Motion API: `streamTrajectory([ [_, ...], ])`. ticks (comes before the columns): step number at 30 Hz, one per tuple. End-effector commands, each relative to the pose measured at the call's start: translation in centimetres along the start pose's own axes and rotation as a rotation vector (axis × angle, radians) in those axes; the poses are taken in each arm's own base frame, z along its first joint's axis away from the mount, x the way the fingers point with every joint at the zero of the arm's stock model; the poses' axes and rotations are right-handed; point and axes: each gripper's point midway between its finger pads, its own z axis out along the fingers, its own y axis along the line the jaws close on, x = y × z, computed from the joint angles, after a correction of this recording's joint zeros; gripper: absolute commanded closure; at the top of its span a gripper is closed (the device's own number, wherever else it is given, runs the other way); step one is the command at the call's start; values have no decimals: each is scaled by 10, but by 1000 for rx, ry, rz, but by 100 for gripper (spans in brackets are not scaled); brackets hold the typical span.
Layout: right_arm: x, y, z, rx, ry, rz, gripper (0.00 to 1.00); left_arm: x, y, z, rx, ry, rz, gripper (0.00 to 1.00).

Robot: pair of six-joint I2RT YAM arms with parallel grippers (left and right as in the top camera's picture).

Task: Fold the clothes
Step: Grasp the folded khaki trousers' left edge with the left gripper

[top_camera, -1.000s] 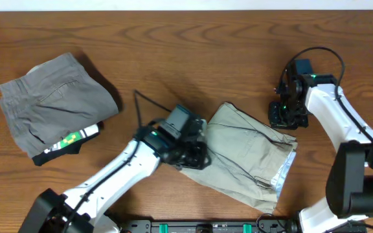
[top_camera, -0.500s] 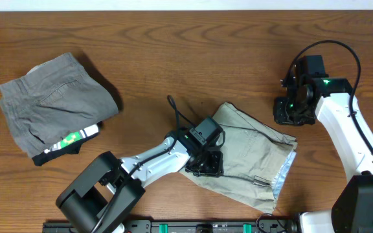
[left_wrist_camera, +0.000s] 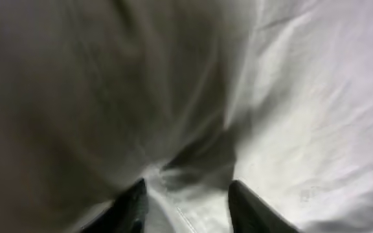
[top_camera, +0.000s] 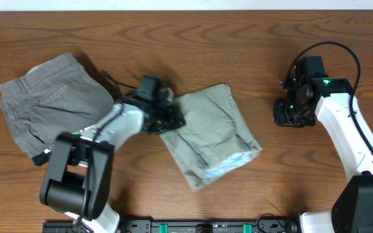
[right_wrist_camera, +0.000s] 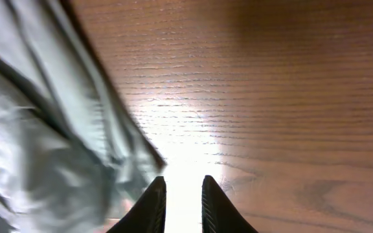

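The pale khaki-green clothes [top_camera: 209, 133] lie folded on the wooden table [top_camera: 238, 45] at the centre, with the striped lining showing at the near edge [top_camera: 228, 167]. My left gripper [top_camera: 167, 120] is at the garment's left edge. In the left wrist view its fingers [left_wrist_camera: 186, 200] are part open over a fold of the pale cloth [left_wrist_camera: 290, 97]. My right gripper [top_camera: 294, 118] is to the right of the garment, apart from it. In the right wrist view its fingers [right_wrist_camera: 184, 194] are nearly together and empty over bare wood, with the cloth [right_wrist_camera: 37, 129] to their left.
A darker grey pair of shorts [top_camera: 50, 107] with a black waistband lies folded at the left, close behind my left arm. A black cable [top_camera: 332, 48] loops over my right arm.
My left gripper has dragged the khaki garment left and away from the front edge, turning it. My right gripper has stayed about where it was.
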Motion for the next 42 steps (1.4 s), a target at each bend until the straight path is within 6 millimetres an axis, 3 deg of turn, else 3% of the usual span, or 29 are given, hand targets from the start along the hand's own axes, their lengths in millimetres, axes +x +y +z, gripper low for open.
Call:
streamTrajectory([
  [1, -3, 0, -7, -4, -25, -14, 79, -9, -15, -23, 75, -1, 65, 47],
  [4, -4, 0, -7, -4, -28, -15, 78, -14, -17, -48, 63, -54, 81, 30],
  [6, -4, 0, -7, 0, -29, -14, 77, -15, -15, -64, 36, -90, 77, 25],
  [8, -4, 0, -7, 0, -29, -14, 76, -12, -7, -79, -26, -119, 62, 14],
  [12, -4, 0, -7, 0, -28, -14, 76, 1, 11, -93, -142, -118, 19, 8],
  [16, -4, 0, -7, 0, -26, -14, 76, 17, 24, -84, -170, -47, -56, 5],
  [23, 0, -1, -6, 2, -11, -13, 76, 38, 55, -48, -206, 19, -288, 1],
  [31, 0, -1, -6, 2, -12, -12, 76, 41, 50, -8, -72, 86, -293, 0],
  [34, 0, -1, -6, 2, -11, -13, 76, 42, 37, 7, -7, 119, -264, 10],
  [36, 0, -1, -6, 2, -11, -13, 76, 43, 28, 16, 28, 132, -234, 31],
  [38, 0, -1, -6, 2, -11, -13, 76, 43, 23, 22, 34, 129, -198, 71],
  [39, 0, -1, -6, 2, -11, -13, 76, 42, 20, 22, 39, 125, -178, 81],
  [40, 0, -1, -6, 2, -11, -13, 76, 40, 19, 22, 44, 118, -164, 92],
  [42, 0, -1, -6, 2, -11, -13, 76, 36, 17, 20, 45, 105, -150, 94],
])
